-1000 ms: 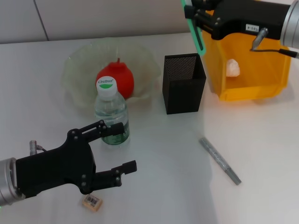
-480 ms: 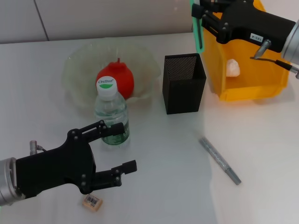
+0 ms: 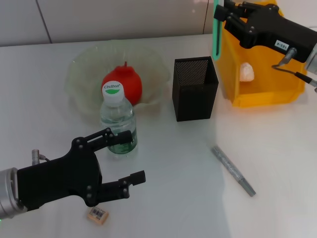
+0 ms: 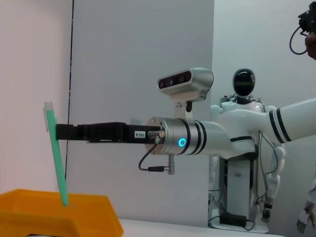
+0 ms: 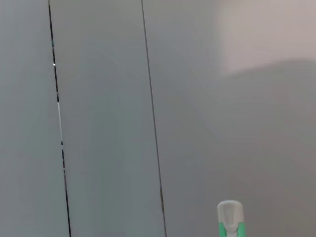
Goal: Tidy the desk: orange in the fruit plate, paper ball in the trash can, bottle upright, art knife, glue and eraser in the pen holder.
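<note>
As the right gripper (image 3: 221, 20), clenching the glue (image 3: 215, 30), is drifting toward the far-right corner, the holder (image 3: 194, 88) is falling behind.

Pen holder (image 3: 195, 88): black perforated metal mesh, matt; trash can (image 3: 262, 94): smooth glossy orange plastic holding a crumpled white paper ball (image 3: 246, 73). Fruit plate (image 3: 81, 79): translucent, rippled, glass-like, pale green; bottle (image 3: 118, 119): clear plastic with a smooth white cap; art knife (image 3: 233, 170): grey with a dull metallic sheen. Glue (image 3: 215, 30): translucent green plastic stick with a frosted cap; both gripper housings are matt black plastic; table (image 3: 173, 168): smooth matt white.
</note>
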Available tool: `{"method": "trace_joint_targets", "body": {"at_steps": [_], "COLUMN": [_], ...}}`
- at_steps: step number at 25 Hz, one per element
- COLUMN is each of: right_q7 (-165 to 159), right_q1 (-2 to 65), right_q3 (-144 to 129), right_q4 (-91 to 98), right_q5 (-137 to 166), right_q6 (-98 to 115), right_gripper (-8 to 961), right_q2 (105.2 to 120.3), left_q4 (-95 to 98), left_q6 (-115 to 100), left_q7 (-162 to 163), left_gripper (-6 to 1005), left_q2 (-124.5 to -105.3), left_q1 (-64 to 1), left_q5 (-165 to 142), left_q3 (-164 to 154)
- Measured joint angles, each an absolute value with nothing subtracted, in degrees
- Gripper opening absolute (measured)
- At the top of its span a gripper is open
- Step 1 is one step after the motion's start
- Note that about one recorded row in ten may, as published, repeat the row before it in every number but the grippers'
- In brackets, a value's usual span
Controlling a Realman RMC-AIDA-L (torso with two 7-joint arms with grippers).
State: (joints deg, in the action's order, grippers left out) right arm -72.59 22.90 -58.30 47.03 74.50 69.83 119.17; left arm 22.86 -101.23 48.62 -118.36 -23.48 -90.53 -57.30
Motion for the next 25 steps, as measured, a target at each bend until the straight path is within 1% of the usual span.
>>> {"method": "trace_joint_targets", "body": {"at_steps": [7, 15, 25], "right_q7": [-68.83, -62.26, -54.76], "right_q1": [24.03, 27.22, 28.69], "right_q3": [-58.11, -56.82, -56.97], "right_q4": [42.8, 36.13, 30.13], "right_q5": [74.46, 73.43, 73.02], "right_q6": [69.62, 69.9, 69.93], "right_gripper": [168, 168, 232], "right_q2": [119.18, 119.22, 119.41], "left_q4": [22.87, 22.81, 22.47], "left_q6": [-101.23, -101.25, -101.26], "left_q7": [48.53, 48.43, 48.34], "left_gripper": [799, 798, 798], "left_q2": [-118.47, -118.48, -118.48], "left_q1": [-23.51, -23.84, -23.87], "left_q5": [-90.53, -90.52, -90.52], "left_q3": [-57.31, -57.39, -57.39]}}
